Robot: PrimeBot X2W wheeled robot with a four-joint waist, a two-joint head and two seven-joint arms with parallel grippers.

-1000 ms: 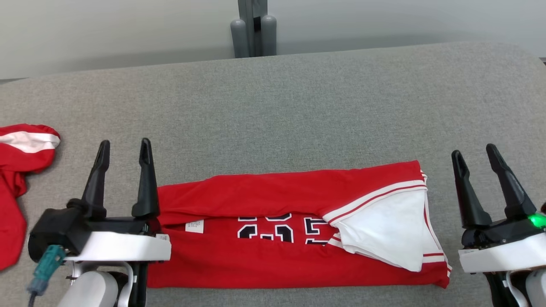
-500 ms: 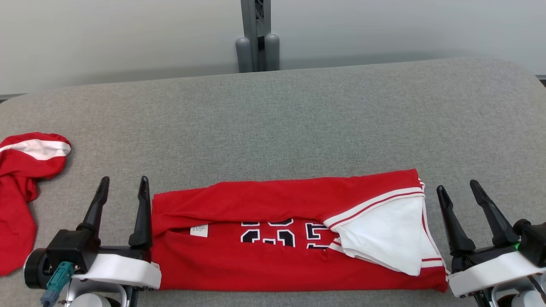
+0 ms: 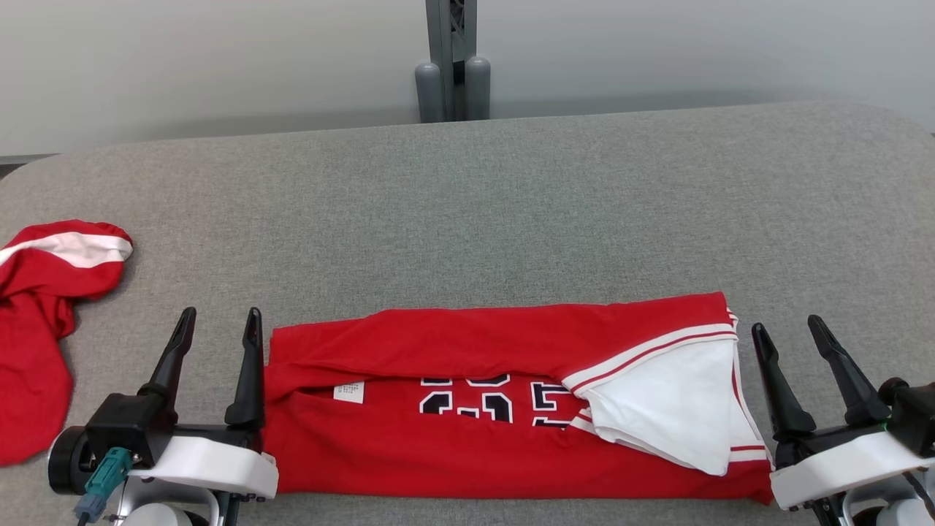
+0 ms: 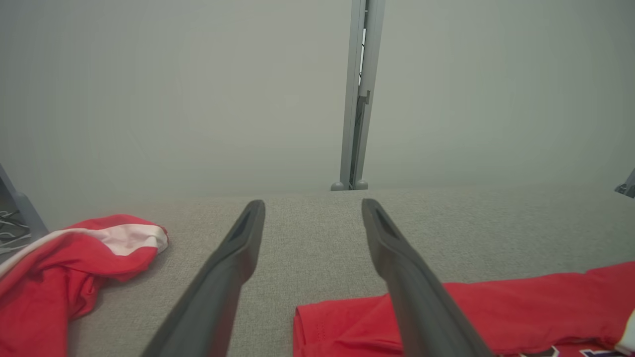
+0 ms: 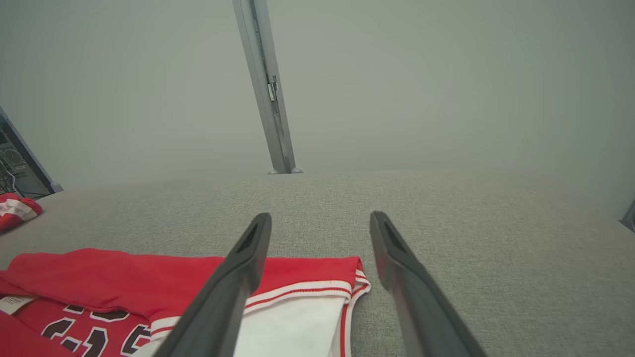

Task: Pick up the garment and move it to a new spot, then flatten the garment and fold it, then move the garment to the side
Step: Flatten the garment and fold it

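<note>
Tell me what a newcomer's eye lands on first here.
The red jersey, folded into a long band with dark numbers and a white flap at its right end, lies across the near part of the grey table. The open left gripper and open right gripper stand at its two ends, neither holding it. A second garment, red and crumpled, lies at the table's left edge.

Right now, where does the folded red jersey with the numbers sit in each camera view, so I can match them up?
Head view: the folded jersey lies low centre, between the left gripper and the right gripper.
Left wrist view: its end is at the lower right.
Right wrist view: it is at the lower left.
Shared landmark: the grey post rising at the top of each.
</note>
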